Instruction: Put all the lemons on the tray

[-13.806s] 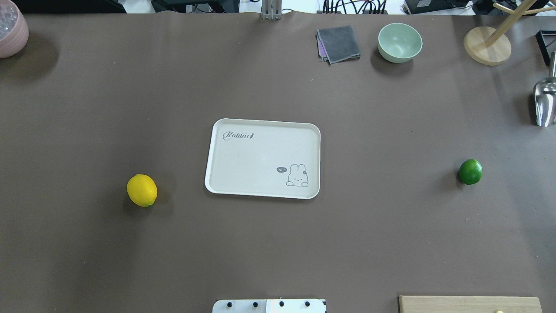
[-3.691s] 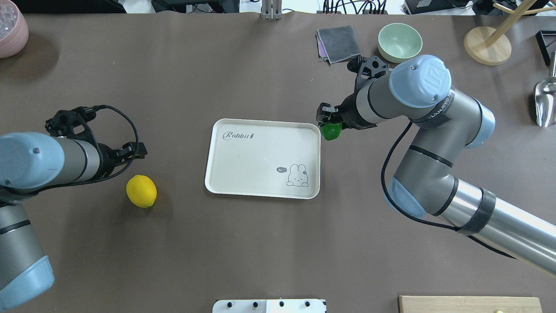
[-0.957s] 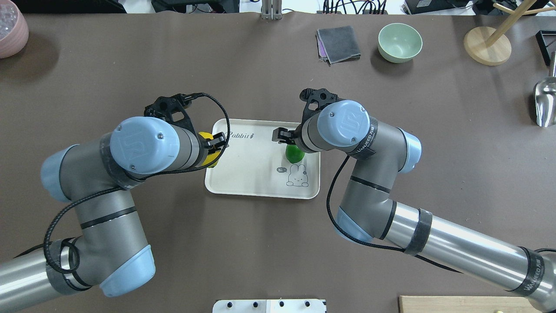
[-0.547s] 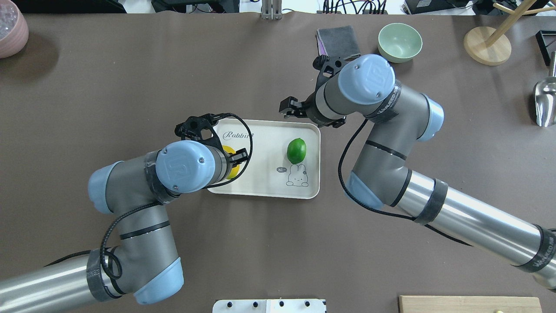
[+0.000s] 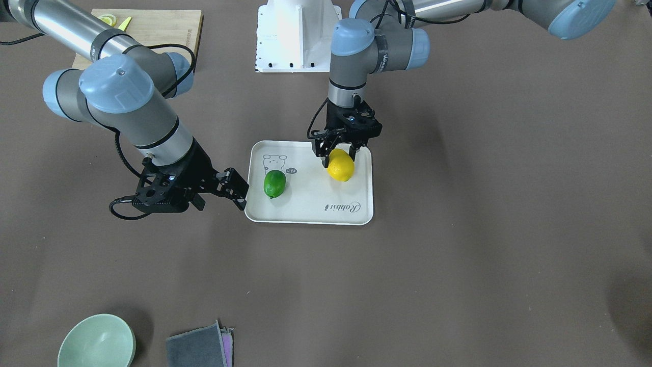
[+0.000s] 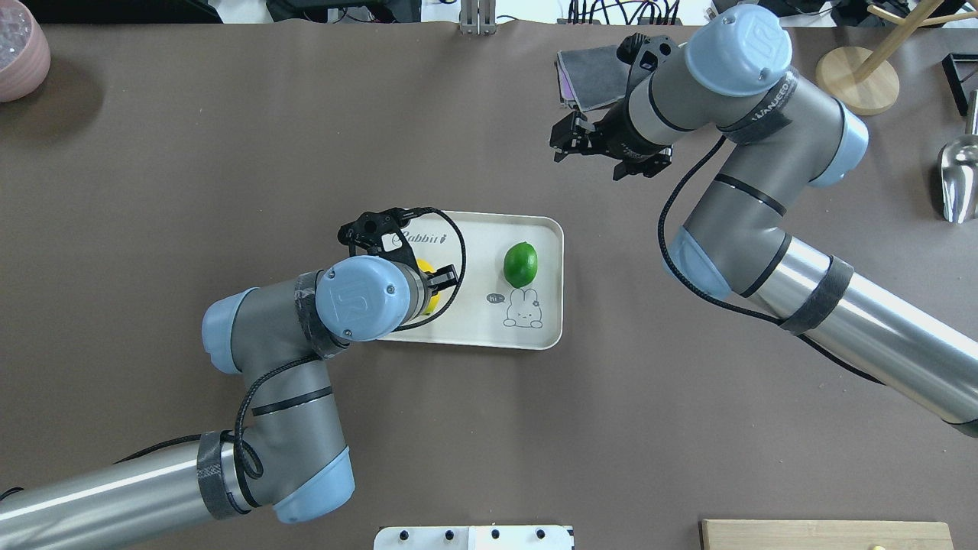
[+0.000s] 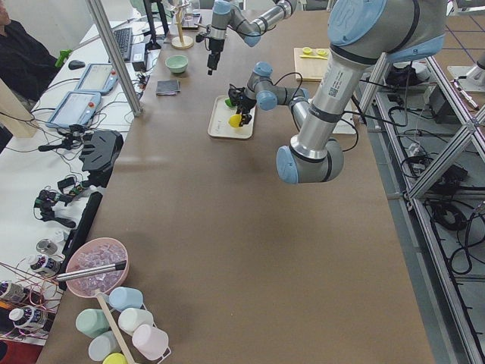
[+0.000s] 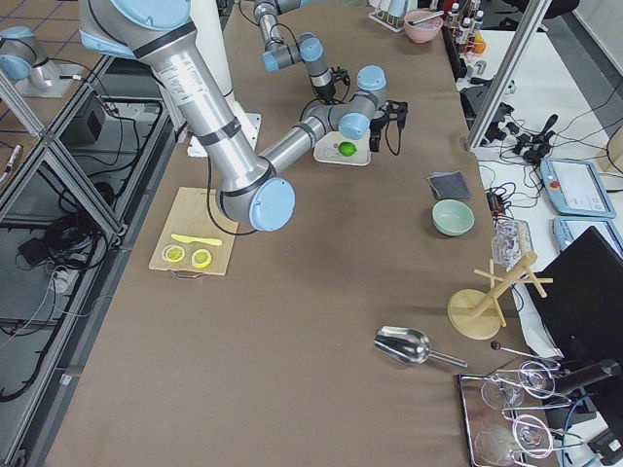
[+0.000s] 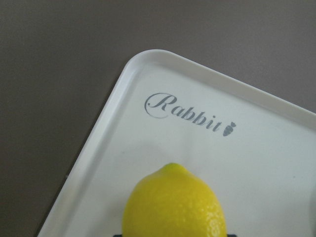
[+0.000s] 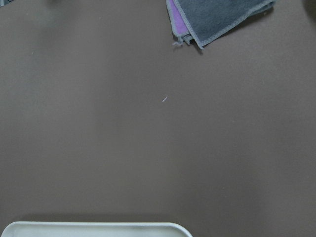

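Observation:
The cream tray lies mid-table. The green lemon lies free on it beside the rabbit drawing, also in the front view. My left gripper is opening around the yellow lemon, letting it go at the tray's other half; I cannot tell whether the lemon touches the tray. The left wrist view shows the yellow lemon below the "Rabbit" script on the tray. My right gripper is open and empty, off the tray toward the far side; the front view shows it too.
A grey cloth and a green bowl lie at the far edge near my right arm. A wooden stand and metal scoop are far right. A pink bowl is far left. A cutting board lies near the robot base.
My right gripper has let go of the green lemon on the tray and drawn back toward the far right. My left gripper has carried the yellow lemon further over the tray.

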Available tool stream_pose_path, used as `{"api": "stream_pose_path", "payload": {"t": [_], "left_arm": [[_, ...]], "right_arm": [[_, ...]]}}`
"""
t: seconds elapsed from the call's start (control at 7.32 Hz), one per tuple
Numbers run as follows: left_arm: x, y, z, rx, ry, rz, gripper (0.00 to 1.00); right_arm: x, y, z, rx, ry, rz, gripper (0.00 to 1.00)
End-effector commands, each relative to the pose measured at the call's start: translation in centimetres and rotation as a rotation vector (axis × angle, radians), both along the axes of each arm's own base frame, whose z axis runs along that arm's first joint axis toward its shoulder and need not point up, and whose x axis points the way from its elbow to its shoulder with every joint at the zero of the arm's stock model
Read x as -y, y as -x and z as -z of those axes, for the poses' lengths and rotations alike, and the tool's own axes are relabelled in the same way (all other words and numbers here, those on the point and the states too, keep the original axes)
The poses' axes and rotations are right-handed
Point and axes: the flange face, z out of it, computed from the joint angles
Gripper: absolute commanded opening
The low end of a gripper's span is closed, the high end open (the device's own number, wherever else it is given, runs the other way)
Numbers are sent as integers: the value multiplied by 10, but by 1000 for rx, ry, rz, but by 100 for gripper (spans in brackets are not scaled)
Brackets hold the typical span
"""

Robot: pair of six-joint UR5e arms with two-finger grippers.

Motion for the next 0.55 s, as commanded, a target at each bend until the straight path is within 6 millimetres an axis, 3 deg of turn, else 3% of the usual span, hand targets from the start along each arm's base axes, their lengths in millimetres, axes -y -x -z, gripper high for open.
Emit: {"api": "stream_pose_path", "payload": {"t": [0.0,0.14,0.27,0.41], "left_arm": [[41,54,15,37,-120,-38,98],[74,100,19,75,-119,-59,98],[87,156,4,145,-181,-87,98],[110,223,-18,207,-259,-120,98]], "right_arm": [[13,-39,-17,-50,-2,29,100],[6,-57,-27,-85,-10,40,100],[1,-87,-48,-127,-22,48,100],[-12,-113,-82,-182,-65,95,100]]}}
